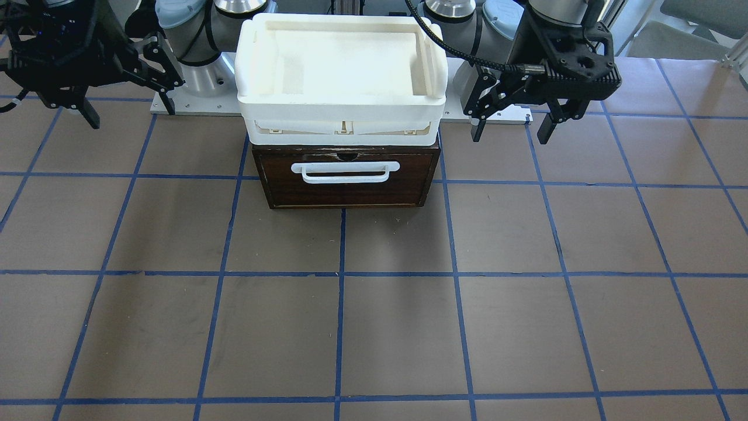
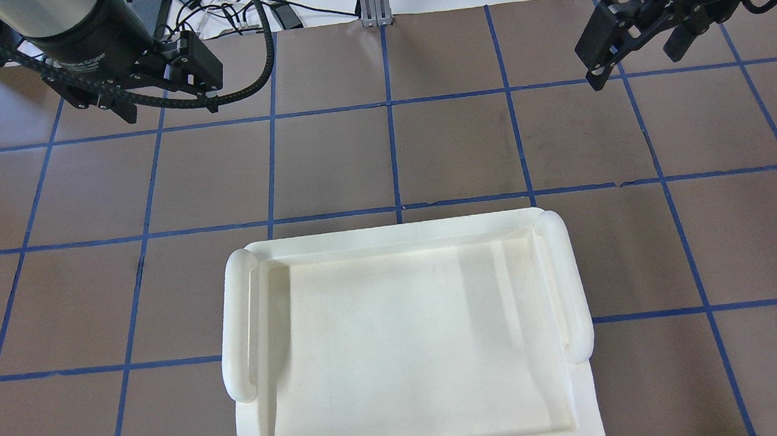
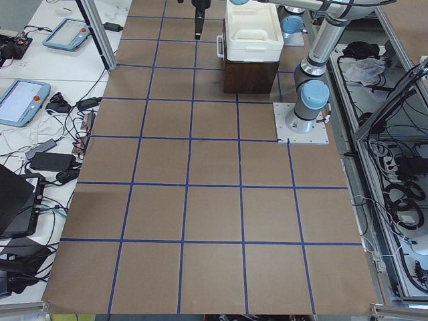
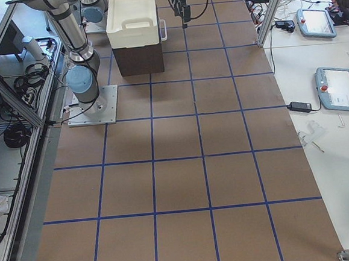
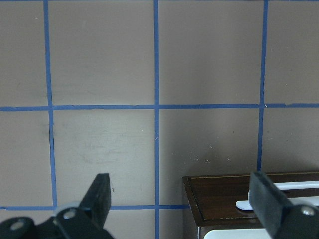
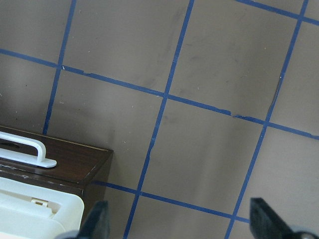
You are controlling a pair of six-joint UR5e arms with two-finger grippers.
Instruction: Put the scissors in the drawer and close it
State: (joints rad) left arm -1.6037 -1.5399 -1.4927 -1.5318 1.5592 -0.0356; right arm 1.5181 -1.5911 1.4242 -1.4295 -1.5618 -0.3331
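**Item 1: drawer** [image 1: 347, 188]. Dark brown front w/ white bar handle [image 1: 345, 171]. It is seen shut: no pale plywood sides are exposed in the front-facing or wrist views. It is located at the robot's end of the table [image 1: 374, 327], centred btwn the two arm bases, directly under the white tray [image 1: 342, 111].

**Item 2: scissors.** None are seen in any view. Nothing is shown inside the tray, and nothing is held by either gripper. They are judged to be inside the shut drawer, but this can't be confirmed as the interior is hidden.

**Item 3: left gripper** [image 1: 511, 133]. Fingers are spread apart and nothing is held. It is hung above the table, near the drawer's side on the robot's left, not touching it.

**Item 4: right gripper** [image 1: 131, 114]. Fingers are spread apart and nothing is held. It is hung near the opposite side of the drawer, apart from it.

**Status (judged).**
- Placing step: prob. done, since no scissors are left in sight.
- Closing step: done, as far as is shown.
- Nothing further appears to be required of either arm.
- Caveat: if the scissors are out of shot and not in the drawer, the whole task is left to do.
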